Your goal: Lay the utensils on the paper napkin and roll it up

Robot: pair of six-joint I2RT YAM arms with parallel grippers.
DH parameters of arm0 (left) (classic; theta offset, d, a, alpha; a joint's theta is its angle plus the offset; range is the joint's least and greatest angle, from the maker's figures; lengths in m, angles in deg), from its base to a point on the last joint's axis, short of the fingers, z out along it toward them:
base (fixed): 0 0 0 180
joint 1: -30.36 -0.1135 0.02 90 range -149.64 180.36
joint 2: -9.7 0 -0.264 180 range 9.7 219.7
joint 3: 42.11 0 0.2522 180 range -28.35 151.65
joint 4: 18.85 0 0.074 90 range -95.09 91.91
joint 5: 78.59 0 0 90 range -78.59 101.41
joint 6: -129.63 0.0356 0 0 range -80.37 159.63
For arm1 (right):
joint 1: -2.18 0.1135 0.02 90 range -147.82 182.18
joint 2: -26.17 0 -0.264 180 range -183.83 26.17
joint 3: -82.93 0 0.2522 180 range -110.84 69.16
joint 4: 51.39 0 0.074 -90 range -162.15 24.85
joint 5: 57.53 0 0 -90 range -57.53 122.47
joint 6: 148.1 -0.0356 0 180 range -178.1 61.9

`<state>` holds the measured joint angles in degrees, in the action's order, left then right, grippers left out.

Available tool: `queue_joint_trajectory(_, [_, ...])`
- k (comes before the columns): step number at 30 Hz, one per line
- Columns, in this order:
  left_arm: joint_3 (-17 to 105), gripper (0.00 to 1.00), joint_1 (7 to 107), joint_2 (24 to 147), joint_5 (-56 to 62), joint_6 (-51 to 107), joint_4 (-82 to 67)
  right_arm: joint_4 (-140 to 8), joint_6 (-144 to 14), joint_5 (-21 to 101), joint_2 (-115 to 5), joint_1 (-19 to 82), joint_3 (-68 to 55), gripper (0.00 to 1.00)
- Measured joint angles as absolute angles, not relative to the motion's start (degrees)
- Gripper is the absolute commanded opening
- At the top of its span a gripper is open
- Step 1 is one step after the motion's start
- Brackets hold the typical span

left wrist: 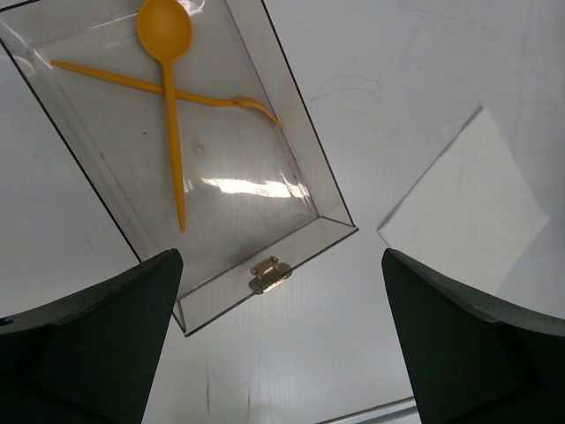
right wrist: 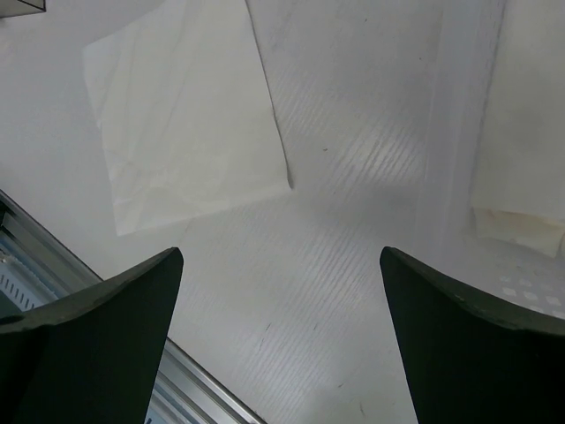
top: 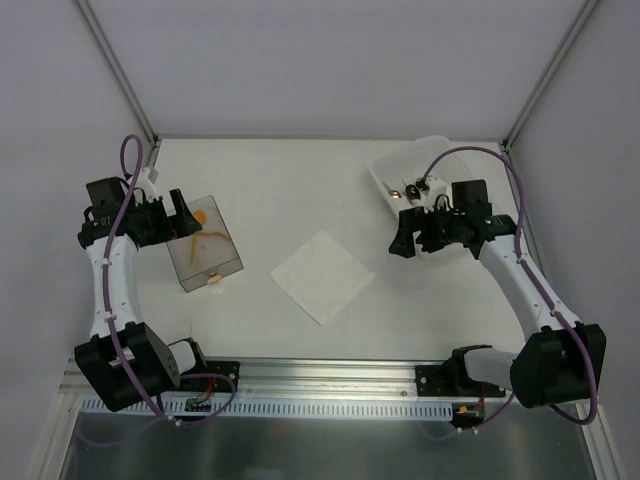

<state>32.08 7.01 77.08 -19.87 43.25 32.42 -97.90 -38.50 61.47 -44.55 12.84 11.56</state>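
Orange plastic utensils (left wrist: 174, 115), light, stiff and probably slick, crossed inside the smoky clear box (left wrist: 313, 168) at the overhead frame's left, best pinched mid-handle, the soft white paper napkin (top: 322, 276) flat at centre, left gripper (left wrist: 281, 261) and right gripper (right wrist: 281, 256) gaping, empty.

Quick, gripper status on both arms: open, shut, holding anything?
Left gripper: open, holding nothing.
Right gripper: open, holding nothing.
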Motion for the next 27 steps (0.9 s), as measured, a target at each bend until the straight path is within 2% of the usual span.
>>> queue_joint_trajectory(7, [38.1, 0.99, 7.0, 82.8, -15.0, 43.0, 30.9, -97.5, -38.6, 61.4, -45.0, 13.8, 11.6, 0.99])
queue_joint_trajectory(10, [40.8, 0.96, 7.0, 85.7, -14.4, 41.9, 29.4, -97.4, -38.6, 61.4, -46.0, 14.0, 11.6, 0.99])
queue_joint_trajectory(17, [41.6, 0.84, 8.3, 94.5, -10.2, 40.5, 27.6, -97.1, -38.6, 60.4, -51.1, 15.7, 11.2, 0.99])
queue_joint_trajectory(22, [41.2, 0.72, 11.4, 100.0, -6.7, 40.1, 26.4, -97.1, -39.0, 59.4, -53.6, 16.8, 9.6, 0.99])
queue_joint_trajectory(24, [41.1, 0.62, 12.7, 101.6, -4.8, 40.1, 25.6, -97.1, -39.0, 59.0, -53.9, 17.0, 9.3, 0.99])
queue_joint_trajectory(27, [41.1, 0.56, 14.1, 104.2, -2.8, 40.1, 24.4, -97.0, -39.2, 58.5, -54.2, 17.1, 9.0, 0.99])
